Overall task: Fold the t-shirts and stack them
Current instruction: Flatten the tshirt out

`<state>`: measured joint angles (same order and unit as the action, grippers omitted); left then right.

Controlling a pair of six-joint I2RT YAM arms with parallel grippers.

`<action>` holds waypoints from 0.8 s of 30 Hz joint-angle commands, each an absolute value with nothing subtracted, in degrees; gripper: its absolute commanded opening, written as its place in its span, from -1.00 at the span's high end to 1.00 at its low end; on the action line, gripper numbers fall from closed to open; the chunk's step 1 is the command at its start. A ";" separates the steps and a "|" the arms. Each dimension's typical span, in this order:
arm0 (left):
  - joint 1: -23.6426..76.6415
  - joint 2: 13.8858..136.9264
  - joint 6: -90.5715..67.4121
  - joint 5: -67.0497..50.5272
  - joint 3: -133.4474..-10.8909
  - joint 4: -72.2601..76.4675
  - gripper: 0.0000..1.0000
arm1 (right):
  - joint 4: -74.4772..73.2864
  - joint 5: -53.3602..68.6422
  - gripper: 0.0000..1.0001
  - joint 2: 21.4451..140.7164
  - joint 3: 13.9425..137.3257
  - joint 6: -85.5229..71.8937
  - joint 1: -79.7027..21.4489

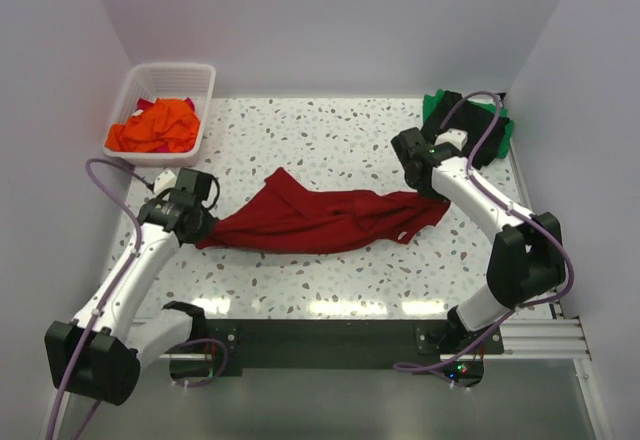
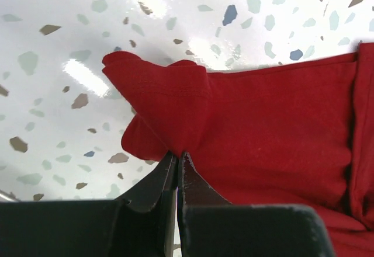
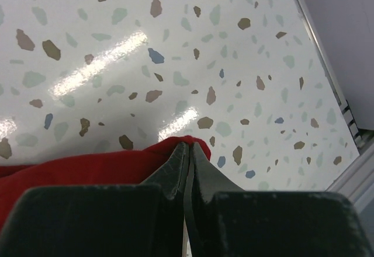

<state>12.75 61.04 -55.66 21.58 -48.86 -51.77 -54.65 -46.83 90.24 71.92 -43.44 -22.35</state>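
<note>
- Left gripper (image 2: 177, 159) and right gripper (image 3: 189, 149) are clamping opposite ends of the dark red t-shirt (image 1: 320, 222), bunched mid-frame.
- Pulling harder is likely risking cloth slipping from those shallow pinches.

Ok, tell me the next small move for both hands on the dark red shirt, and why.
Probably draw the left hand and right hand a little further apart, low over the table. Both are shut on opposite ends of the dark red t-shirt, which lies bunched and creased between them, not flat enough to fold.
</note>
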 commanded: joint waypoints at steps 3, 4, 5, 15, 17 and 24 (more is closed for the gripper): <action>12.22 55.47 -60.02 27.69 -51.77 -60.46 1.00 | -59.33 -55.28 1.00 85.87 72.95 -49.57 -20.74; 12.22 54.94 -60.38 27.77 -52.12 -61.16 1.00 | -59.76 -55.63 1.00 85.96 73.38 -50.18 -20.66; 12.22 54.24 -60.38 27.69 -52.21 -61.52 1.00 | -60.29 -55.63 1.00 85.96 73.91 -50.27 -20.57; 12.30 44.83 -57.48 27.60 -51.33 -64.07 0.23 | -60.55 -51.86 1.00 86.74 76.56 -50.18 -20.39; 12.22 44.56 -57.65 27.42 -51.07 -64.68 -0.15 | -60.91 -51.07 1.00 87.01 75.94 -50.89 -20.39; 12.22 46.14 -54.95 25.50 -50.80 -60.05 -0.40 | -62.49 -49.49 1.00 86.22 72.96 -52.73 -20.39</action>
<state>12.71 45.12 -57.63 25.89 -49.63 -63.77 -60.75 -48.58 88.09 74.43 -49.36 -20.82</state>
